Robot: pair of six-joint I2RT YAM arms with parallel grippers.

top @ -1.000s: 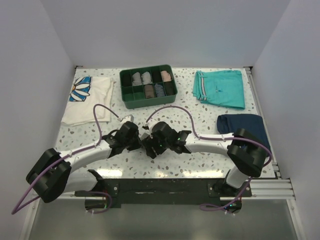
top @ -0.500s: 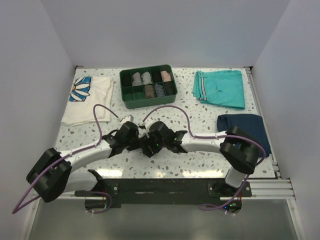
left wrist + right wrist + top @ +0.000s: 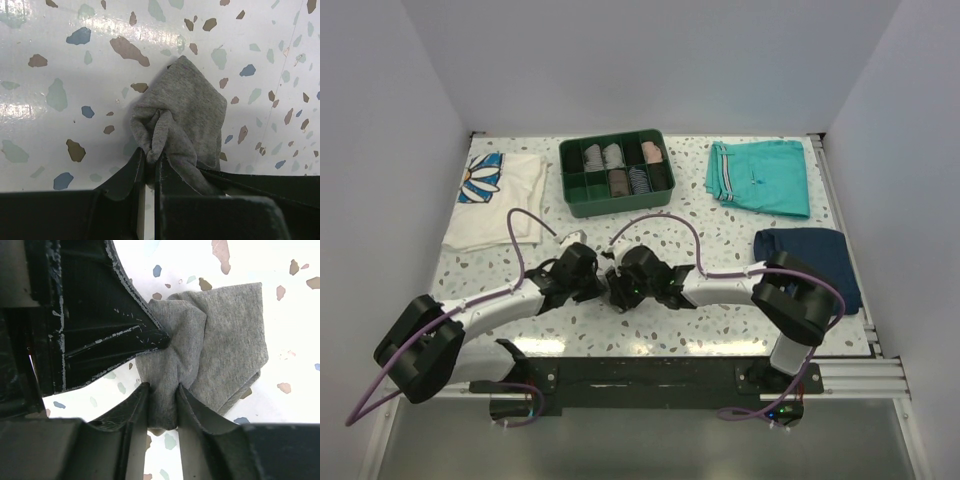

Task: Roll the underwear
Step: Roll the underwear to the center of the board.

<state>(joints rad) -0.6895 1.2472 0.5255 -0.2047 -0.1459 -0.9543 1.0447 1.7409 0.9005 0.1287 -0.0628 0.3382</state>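
Observation:
The underwear (image 3: 187,112) is a small grey cloth bunched on the speckled table, also in the right wrist view (image 3: 220,335). In the top view it is hidden under the two gripper heads. My left gripper (image 3: 150,162) is shut on a pinched fold at its near edge. My right gripper (image 3: 162,392) is closing on another thick fold of it, and the left gripper's dark fingers (image 3: 110,335) lie just beside. In the top view the left gripper (image 3: 592,280) and right gripper (image 3: 618,287) meet at the table's near middle.
A green divided tray (image 3: 617,172) with rolled garments stands at the back middle. Teal shorts (image 3: 760,176) lie back right, a navy folded garment (image 3: 810,250) at right, a white daisy shirt (image 3: 495,198) at back left.
The right arm's elbow has drawn in leftward and its gripper head shifted slightly. The left gripper stays shut on the cloth at the same spot, and the right gripper is closing on it.

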